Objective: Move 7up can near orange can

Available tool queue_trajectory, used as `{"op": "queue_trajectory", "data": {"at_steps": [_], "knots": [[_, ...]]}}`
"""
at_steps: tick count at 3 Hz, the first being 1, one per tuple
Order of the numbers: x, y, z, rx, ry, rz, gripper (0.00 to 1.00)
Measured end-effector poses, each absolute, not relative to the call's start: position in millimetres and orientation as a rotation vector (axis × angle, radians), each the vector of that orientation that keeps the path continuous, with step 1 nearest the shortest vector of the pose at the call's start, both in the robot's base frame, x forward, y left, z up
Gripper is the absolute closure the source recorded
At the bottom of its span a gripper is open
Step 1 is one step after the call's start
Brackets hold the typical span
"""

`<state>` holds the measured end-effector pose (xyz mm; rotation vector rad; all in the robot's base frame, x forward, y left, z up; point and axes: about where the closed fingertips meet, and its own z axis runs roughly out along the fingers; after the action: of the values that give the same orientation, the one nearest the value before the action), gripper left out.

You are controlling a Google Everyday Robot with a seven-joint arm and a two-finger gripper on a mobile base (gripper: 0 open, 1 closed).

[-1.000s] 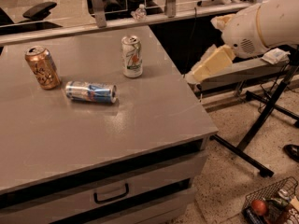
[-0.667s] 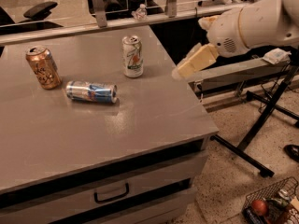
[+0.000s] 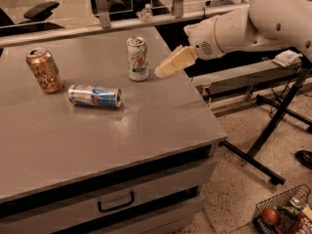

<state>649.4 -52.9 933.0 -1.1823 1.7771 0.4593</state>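
Note:
The 7up can [image 3: 137, 58] stands upright on the grey table [image 3: 146, 126], toward its far right part. The orange can [image 3: 44, 70] stands upright at the far left of the table. My gripper [image 3: 168, 66] comes in from the right on a white arm and is just right of the 7up can, a short gap from it, at about the height of the can's top. It holds nothing.
A silver-and-blue can [image 3: 94, 95] lies on its side between the two upright cans, a little nearer the front. A small plastic bottle [image 3: 145, 12] stands on the ledge behind the table. A wire basket [image 3: 282, 213] sits on the floor at bottom right.
My arm has swung left over the table's right edge, bringing the gripper from beside the table to just right of the 7up can. The cans have not moved.

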Motion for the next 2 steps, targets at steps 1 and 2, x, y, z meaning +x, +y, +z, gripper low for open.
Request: {"op": "queue_trajectory", "data": {"at_steps": [1,2], "knots": [[665,-35,923,-1.196,1.768,0.503,0.00],[680,-19,914,-1.210,1.769,0.524,0.00]]}}
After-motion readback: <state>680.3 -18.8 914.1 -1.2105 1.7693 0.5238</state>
